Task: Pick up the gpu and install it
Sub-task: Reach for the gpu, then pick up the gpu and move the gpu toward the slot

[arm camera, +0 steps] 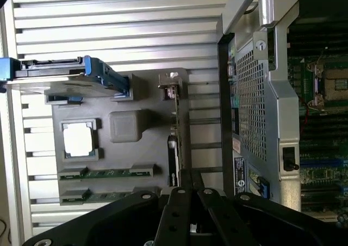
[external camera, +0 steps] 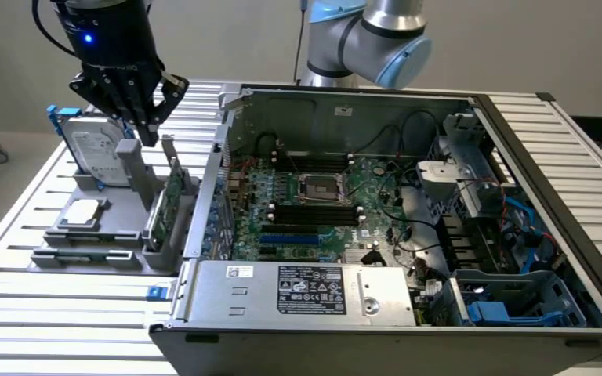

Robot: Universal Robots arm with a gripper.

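Observation:
The gpu [external camera: 169, 192] stands on edge in a grey holder [external camera: 92, 258] on the exterior view's left, green board facing out, just beside the open computer case [external camera: 552, 196]. In the wrist view the gpu [arm camera: 175, 131] appears edge-on, its silver bracket [arm camera: 169, 84] at one end. My gripper [external camera: 148, 135] hangs above the holder, close over the card's far end, its black fingers drawn together with nothing between them. In the wrist view the gripper [arm camera: 188, 182] sits directly over the card's edge.
In the holder stand a silver hard drive in a blue frame [external camera: 97, 153], a processor chip [external camera: 84, 210] and memory sticks [arm camera: 106, 173]. The case holds a motherboard [external camera: 312, 200] with blue slots [external camera: 291, 235], cables and a power supply [external camera: 301, 291]. A slatted metal table [external camera: 60, 313] lies underneath.

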